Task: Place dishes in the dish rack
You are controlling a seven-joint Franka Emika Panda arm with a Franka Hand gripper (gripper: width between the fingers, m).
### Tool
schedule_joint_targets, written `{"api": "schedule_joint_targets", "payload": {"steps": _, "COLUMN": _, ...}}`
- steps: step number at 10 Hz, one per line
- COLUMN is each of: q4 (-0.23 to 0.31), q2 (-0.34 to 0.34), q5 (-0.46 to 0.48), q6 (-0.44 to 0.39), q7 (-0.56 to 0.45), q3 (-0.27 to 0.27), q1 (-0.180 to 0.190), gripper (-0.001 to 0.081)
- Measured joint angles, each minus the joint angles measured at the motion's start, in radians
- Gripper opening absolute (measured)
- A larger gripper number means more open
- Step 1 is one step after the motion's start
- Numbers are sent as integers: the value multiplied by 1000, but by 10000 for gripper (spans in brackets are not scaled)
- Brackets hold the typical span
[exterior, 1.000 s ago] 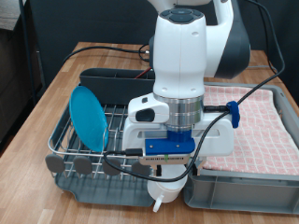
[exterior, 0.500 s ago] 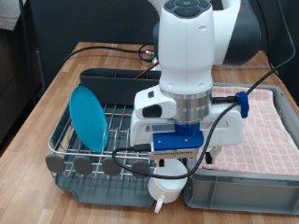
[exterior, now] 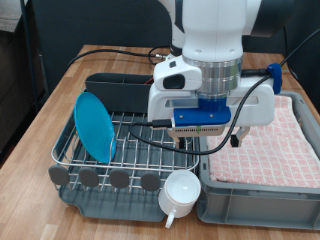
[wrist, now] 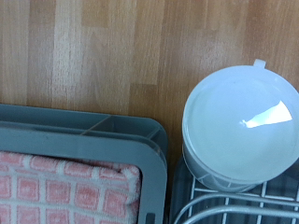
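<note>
Mug (exterior: 181,190): I see it upright in the rack's (exterior: 75,190) near corner, apart from the arm.
Plate (exterior: 96,124): on edge in the wires.
Gripper (exterior: 205,140): raised above the rack; fingers open.
Bin (exterior: 250,187): cloth-lined, beside the rack on the desk (exterior: 50,100).

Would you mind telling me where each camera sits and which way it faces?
Exterior view: off the arm, facing the robot's white arm over the dark grey plastic dish rack, round bright-blue plate and grey bin with pink checked cloth.
Wrist view: on the hand, looking down; no fingers show.
Shared: small white mug, rack, cloth bin.
</note>
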Motion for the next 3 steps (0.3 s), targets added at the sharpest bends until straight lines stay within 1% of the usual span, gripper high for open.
{"api": "schedule_joint_targets", "payload": {"steps": 3, "q4": -20, "q2": -71, "q5": -56, "q6": -39, "q7": 47, "q3": -1, "q1": 19, "gripper": 802}}
